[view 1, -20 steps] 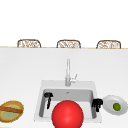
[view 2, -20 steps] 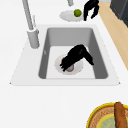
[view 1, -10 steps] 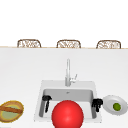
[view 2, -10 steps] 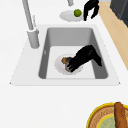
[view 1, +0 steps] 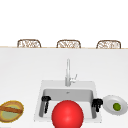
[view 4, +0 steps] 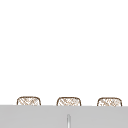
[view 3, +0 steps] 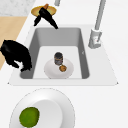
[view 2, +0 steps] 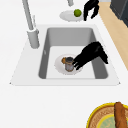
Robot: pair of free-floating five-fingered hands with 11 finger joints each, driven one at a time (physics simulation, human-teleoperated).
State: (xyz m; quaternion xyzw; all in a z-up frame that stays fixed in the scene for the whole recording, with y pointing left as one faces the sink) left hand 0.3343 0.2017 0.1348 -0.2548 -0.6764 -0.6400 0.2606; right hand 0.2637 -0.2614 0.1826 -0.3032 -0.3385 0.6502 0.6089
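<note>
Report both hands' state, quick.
Left hand: open, fingers fairly straight, over the edge of the sink, holding nothing.
Right hand: open, fingers relaxed and drooping, holding nothing.

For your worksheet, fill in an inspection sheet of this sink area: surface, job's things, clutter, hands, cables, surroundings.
Surface: white counter around a grey sink with a faucet.
Job's things: a can stands upright on a white plate in the basin, with a small brown item beside it.
Clutter: a lime on a side plate to the right, a basket holding a breadstick to the left, and a red ball at the front.
Hands: the left hand is over the basin's left end, fingers straight and pointing down, apart from the can. The right hand is at the right rim, fingers relaxed, holding nothing.
Cables: nothing seen.
Surroundings: three chairs behind the counter.
</note>
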